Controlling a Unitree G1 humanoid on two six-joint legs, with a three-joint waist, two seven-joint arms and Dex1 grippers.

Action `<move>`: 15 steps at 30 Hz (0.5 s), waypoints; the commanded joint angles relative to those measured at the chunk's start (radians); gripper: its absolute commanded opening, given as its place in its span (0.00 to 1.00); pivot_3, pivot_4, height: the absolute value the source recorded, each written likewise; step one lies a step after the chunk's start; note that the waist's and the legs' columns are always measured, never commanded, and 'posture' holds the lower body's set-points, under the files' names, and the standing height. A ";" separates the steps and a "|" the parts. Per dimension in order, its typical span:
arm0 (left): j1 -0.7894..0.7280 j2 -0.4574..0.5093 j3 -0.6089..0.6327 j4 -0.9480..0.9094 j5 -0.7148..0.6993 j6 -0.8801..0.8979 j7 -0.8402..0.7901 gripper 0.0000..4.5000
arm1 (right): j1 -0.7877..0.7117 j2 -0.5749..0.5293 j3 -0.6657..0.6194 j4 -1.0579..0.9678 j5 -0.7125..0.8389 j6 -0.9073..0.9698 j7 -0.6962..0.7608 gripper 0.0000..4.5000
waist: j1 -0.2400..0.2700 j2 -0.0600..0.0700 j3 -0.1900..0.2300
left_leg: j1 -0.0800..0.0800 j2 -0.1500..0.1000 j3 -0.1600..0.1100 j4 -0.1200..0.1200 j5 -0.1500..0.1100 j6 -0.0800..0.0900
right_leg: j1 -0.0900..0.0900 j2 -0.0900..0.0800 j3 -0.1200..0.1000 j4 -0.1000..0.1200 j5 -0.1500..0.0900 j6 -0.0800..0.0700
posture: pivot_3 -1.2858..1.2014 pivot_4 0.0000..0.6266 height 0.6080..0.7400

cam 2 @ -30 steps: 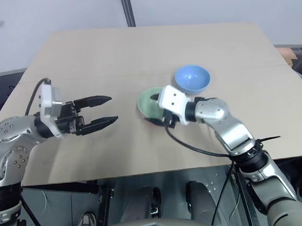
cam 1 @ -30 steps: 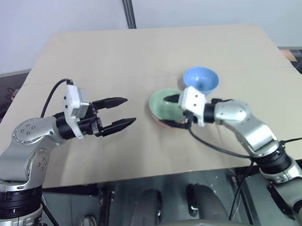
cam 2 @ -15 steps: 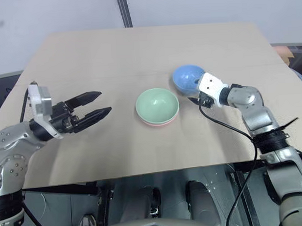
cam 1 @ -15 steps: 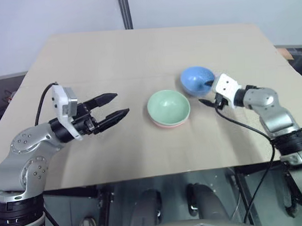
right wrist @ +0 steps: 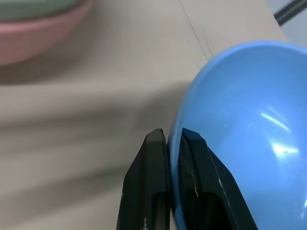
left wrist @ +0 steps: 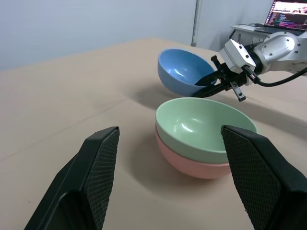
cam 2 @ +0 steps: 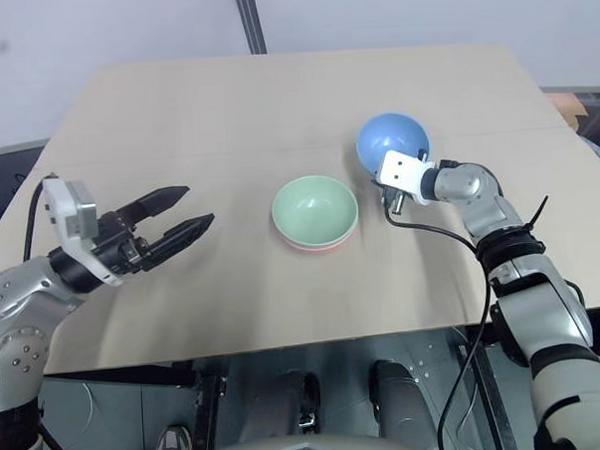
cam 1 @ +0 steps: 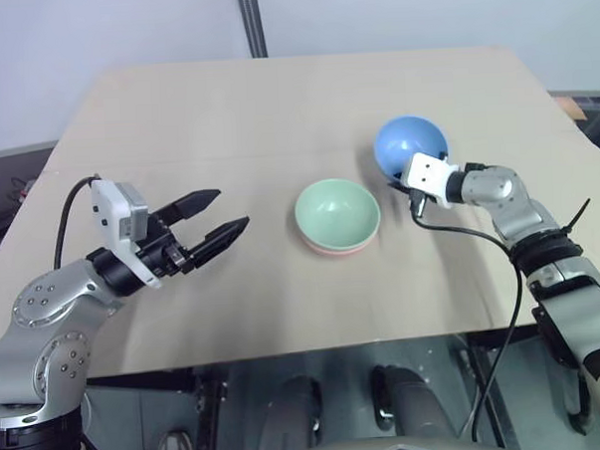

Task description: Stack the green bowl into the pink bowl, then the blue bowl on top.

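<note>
Pinching the near rim of the small round sky-blue plastic bowl [cam 1: 409, 147], the right gripper [right wrist: 173, 143] has its two black fingers clenched on the wall, one inside and one outside, and the bowl sits tilted, its open side turned toward the near side of the scene and its far edge raised off the tan wooden table [cam 1: 274, 97]. That blue bowl lies on the right half of the table, a little farther than the other two and just beside them without touching. At the middle of the table the small round pale mint-green plastic bowl [cam 1: 337, 211] rests upright, nested inside the small round salmon-pink plastic bowl [cam 1: 336, 246], whose rim shows as a thin band under the green one on the near side. Well apart on the left, the left gripper [cam 1: 211, 216] hovers above the table, pointing toward the stacked pair, its fingers released and spread wide with nothing between them
</note>
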 commanded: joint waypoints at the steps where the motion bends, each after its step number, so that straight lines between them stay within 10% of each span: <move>1: -0.016 0.008 0.004 -0.019 -0.010 -0.026 -0.025 0.80 | 0.020 -0.042 -0.077 -0.230 0.092 0.050 0.065 0.02 | 0.001 0.000 0.000 | 0.000 0.000 0.000 0.000 0.000 0.000 | 0.000 0.000 0.000 0.000 0.000 0.000 | 0.52 0.24 1.00; 8: -0.042 0.030 -0.020 0.044 0.011 -0.051 -0.107 0.80 | 0.168 -0.089 -0.091 -0.929 0.443 0.581 0.231 0.02 | 0.002 0.000 0.000 | 0.000 0.001 -0.001 -0.001 0.000 0.001 | 0.000 0.000 -0.001 0.000 0.002 0.003 | 0.52 0.24 1.00; 15: -0.096 0.021 -0.063 0.092 0.036 -0.068 -0.133 0.80 | 0.170 0.019 0.047 -0.933 0.361 0.660 0.163 0.02 | 0.003 0.000 0.000 | 0.001 0.000 -0.001 0.000 0.000 0.001 | 0.000 -0.001 -0.002 0.000 0.000 0.000 | 0.52 0.24 1.00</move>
